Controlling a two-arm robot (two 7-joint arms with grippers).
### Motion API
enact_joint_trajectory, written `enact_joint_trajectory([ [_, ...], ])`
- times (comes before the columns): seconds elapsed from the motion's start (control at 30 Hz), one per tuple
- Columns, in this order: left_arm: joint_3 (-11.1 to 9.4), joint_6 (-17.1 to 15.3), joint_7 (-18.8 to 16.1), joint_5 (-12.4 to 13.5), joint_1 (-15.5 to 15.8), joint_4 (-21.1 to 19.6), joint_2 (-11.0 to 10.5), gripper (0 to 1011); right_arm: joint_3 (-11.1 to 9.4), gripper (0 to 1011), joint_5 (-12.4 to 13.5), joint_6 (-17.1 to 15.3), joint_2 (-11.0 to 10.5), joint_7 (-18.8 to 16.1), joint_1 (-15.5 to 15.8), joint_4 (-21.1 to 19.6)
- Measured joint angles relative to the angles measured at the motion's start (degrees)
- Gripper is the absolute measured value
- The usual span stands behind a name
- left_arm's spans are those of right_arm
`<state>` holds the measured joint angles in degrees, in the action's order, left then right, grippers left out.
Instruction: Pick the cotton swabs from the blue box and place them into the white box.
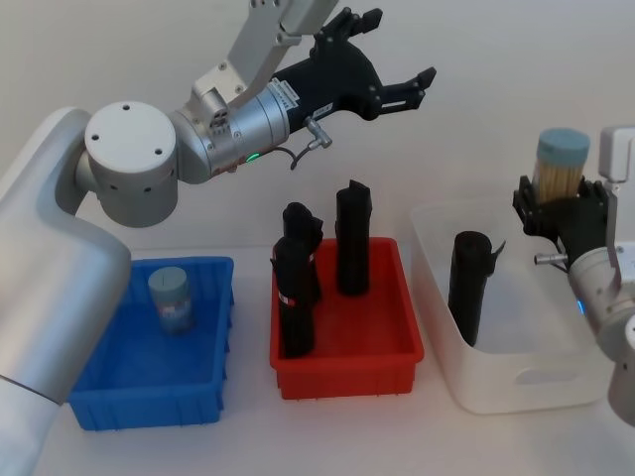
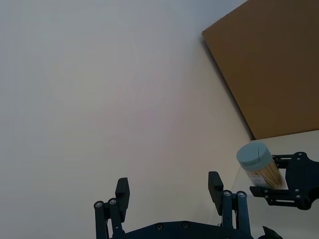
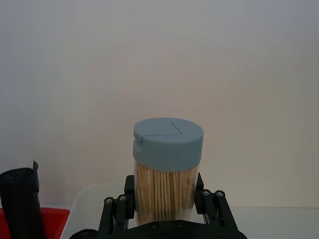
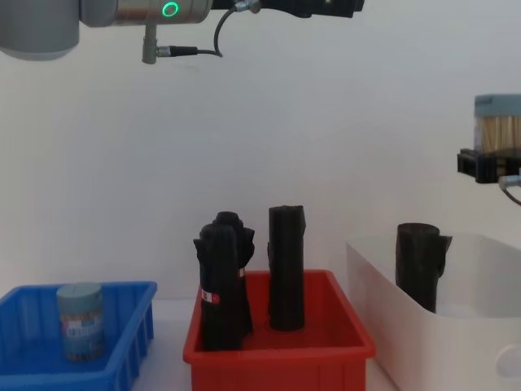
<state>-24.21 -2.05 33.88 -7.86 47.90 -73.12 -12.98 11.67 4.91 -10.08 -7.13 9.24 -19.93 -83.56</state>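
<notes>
While the right gripper had its jaws clamped on a swab tub, it hung high at about 3 o'clock in the head view, above the far right corner of the white box. From the wrist cam the fingers pinched the clear wall low down, lid well clear above them, tub upright. Inside the white box stood one black roll, toward 9 o'clock of the gripper.

Left gripper sat way up at 12 o'clock, jaws spread wide, nothing in them.

Second tub stood upright in the blue box, down at 8 o'clock, alone in there. Red tray in the middle had three black rolls standing in it, not our problem.

My take on handling: these tubs look light and rigid, but the clear plastic is probably slick, and the lid could pop if squeezed. Best grab is across the body below the lid, like the right one had it. Upright keeps it from rolling.
</notes>
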Motion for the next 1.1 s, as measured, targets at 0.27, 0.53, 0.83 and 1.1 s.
enact_joint_trajectory([
  [0.27, 0.0, 0.0, 0.0, 0.0, 0.0, 0.0, 0.0, 1004, -0.4, 650, 1.4, -5.1, -0.5, -3.5, 0.2, -0.5],
  [0.53, 0.0, 0.0, 0.0, 0.0, 0.0, 0.0, 0.0, 1004, -0.3, 758, 1.6, -8.4, -0.4, -6.2, -0.5, -0.1],
  [0.83, 0.0, 0.0, 0.0, 0.0, 0.0, 0.0, 0.0, 1003, -0.2, 1001, 1.7, -10.2, -0.3, -7.7, -0.9, 0.2],
  [1.1, 0.0, 0.0, 0.0, 0.0, 0.0, 0.0, 0.0, 1004, -0.2, 1001, 1.7, -11.0, -0.2, -8.2, -1.1, 0.4],
])
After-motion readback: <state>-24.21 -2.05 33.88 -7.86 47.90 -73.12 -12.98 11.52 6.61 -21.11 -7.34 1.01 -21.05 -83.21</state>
